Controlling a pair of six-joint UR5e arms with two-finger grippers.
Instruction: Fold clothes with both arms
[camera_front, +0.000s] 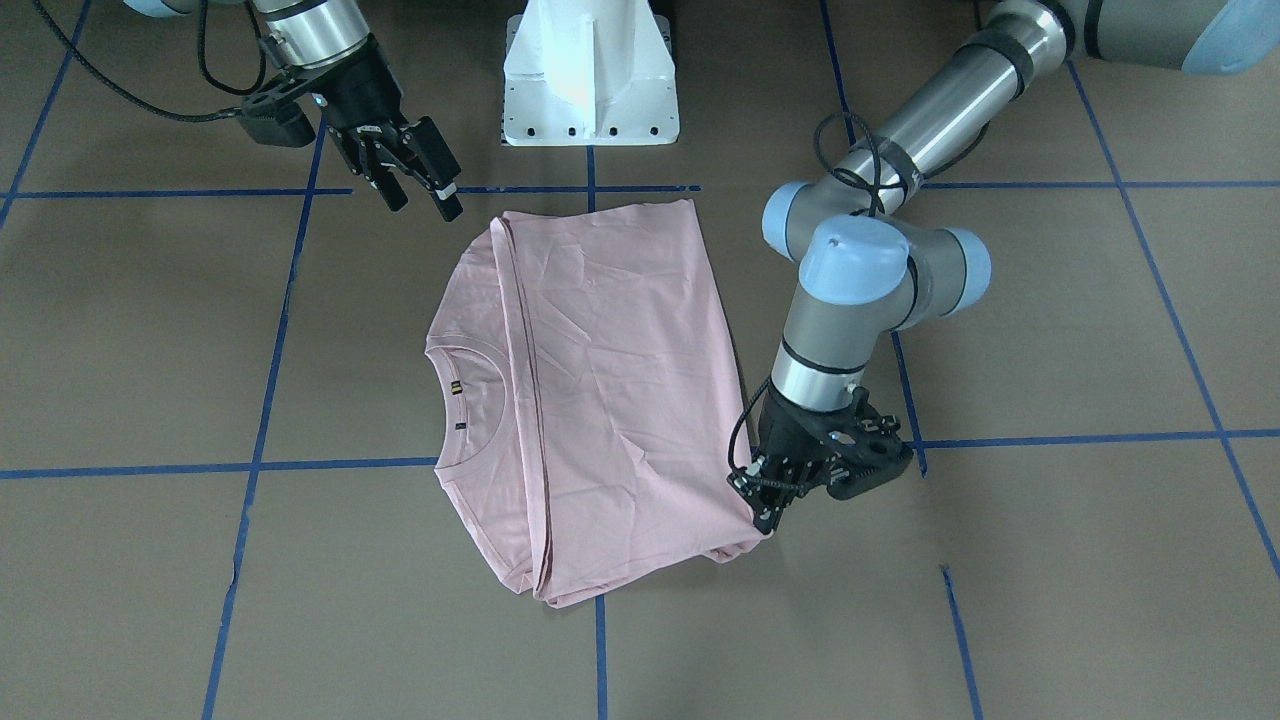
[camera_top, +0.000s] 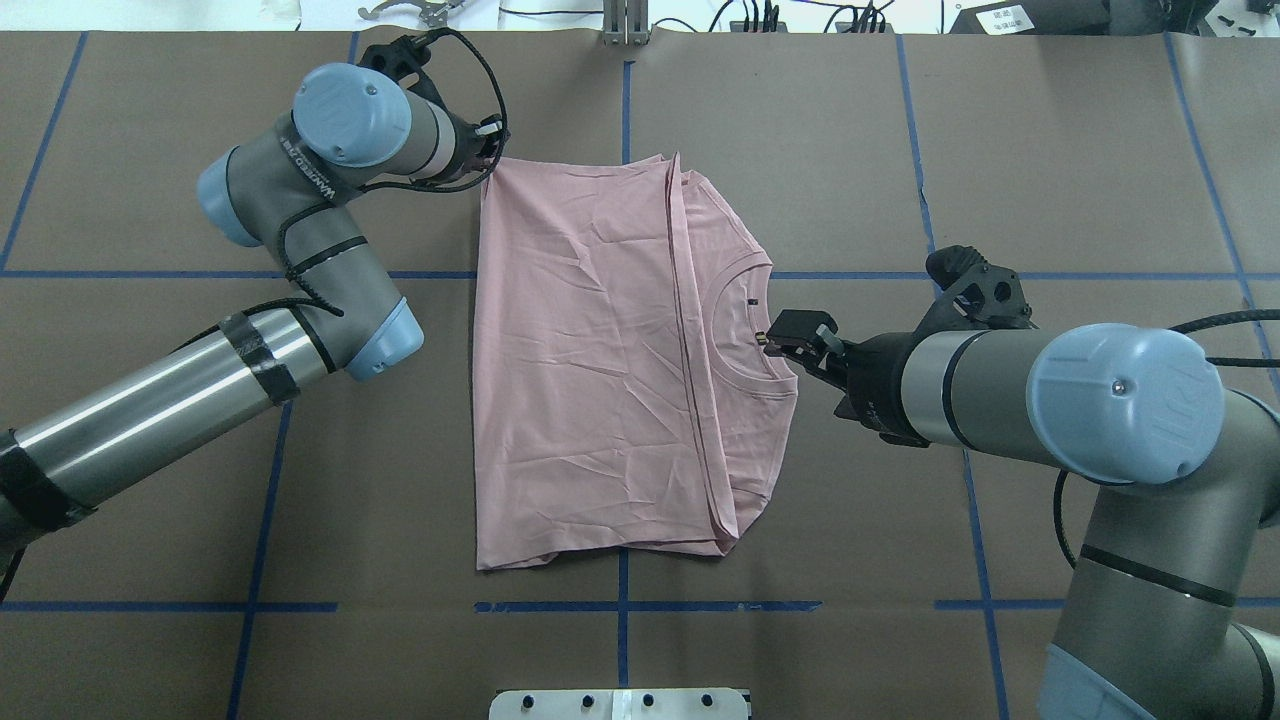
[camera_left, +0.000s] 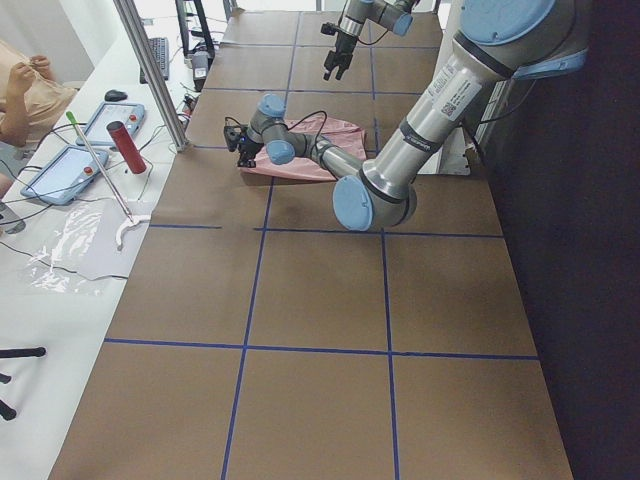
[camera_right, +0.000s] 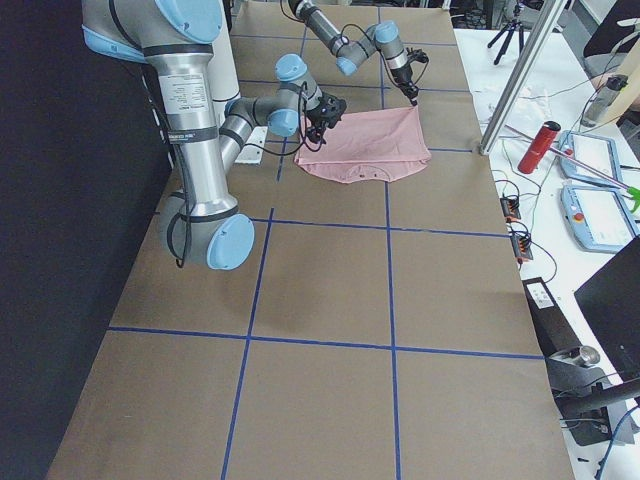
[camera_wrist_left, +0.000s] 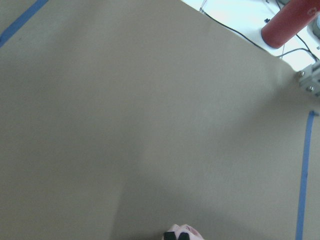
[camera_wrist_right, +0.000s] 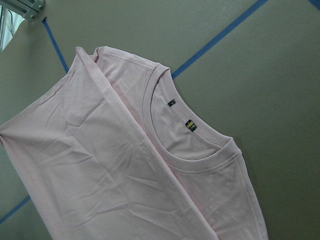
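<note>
The pale pink T-shirt (camera_front: 600, 380) lies folded crosswise on the brown table, plain side up, with its ribbed collar (camera_top: 745, 330) showing; the print is hidden. My left gripper (camera_front: 768, 505) is low at the shirt's far corner on my left and shut on its edge. In the left wrist view a bit of pink cloth sits between the black fingertips (camera_wrist_left: 177, 235). My right gripper (camera_front: 420, 190) is open and empty, raised above the table near the shirt's collar side. The right wrist view looks down on the shirt (camera_wrist_right: 125, 165) and its collar.
The white pedestal base (camera_front: 590, 80) stands at my edge of the table. Blue tape lines (camera_top: 620, 606) grid the brown surface. A red cylinder (camera_right: 540, 147), tablets and cables lie on the operators' white side table beyond the far edge.
</note>
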